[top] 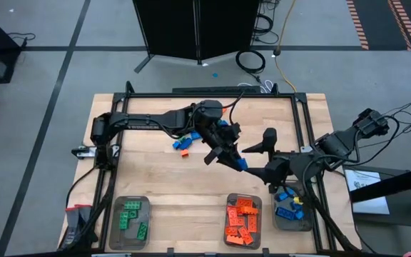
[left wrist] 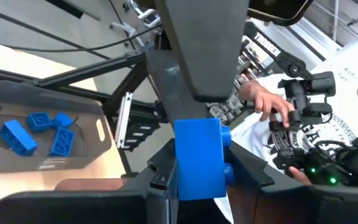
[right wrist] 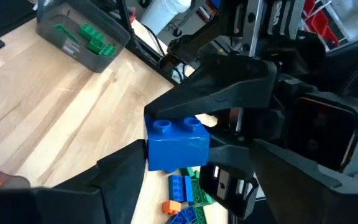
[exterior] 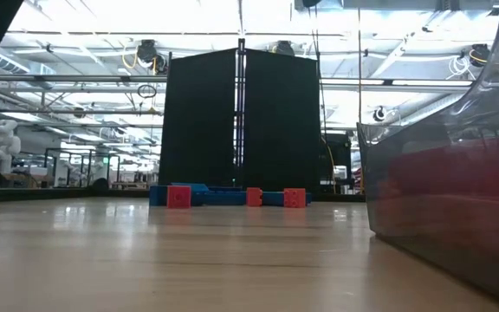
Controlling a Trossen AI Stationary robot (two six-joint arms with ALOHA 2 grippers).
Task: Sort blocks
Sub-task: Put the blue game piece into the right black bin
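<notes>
A blue block hangs above the middle of the table, and my left gripper is shut on it, reaching in from the left. My right gripper comes from the right and is open. In the right wrist view its fingers stand on either side of the block. I cannot tell whether they touch it. Loose blue, green and orange blocks lie on the table behind the arms and also show in the low view as blocks. My left gripper pinches the blue block between its two fingers, one on the block's studded side and one on the opposite side. The fingers come about level from the table's left. The block is lifted clear of the table, with its studs facing sideways.
Three clear trays stand along the near edge: one with green blocks, one with orange blocks, one with blue blocks. A person's hands on a controller show beyond the table in the left wrist view.
</notes>
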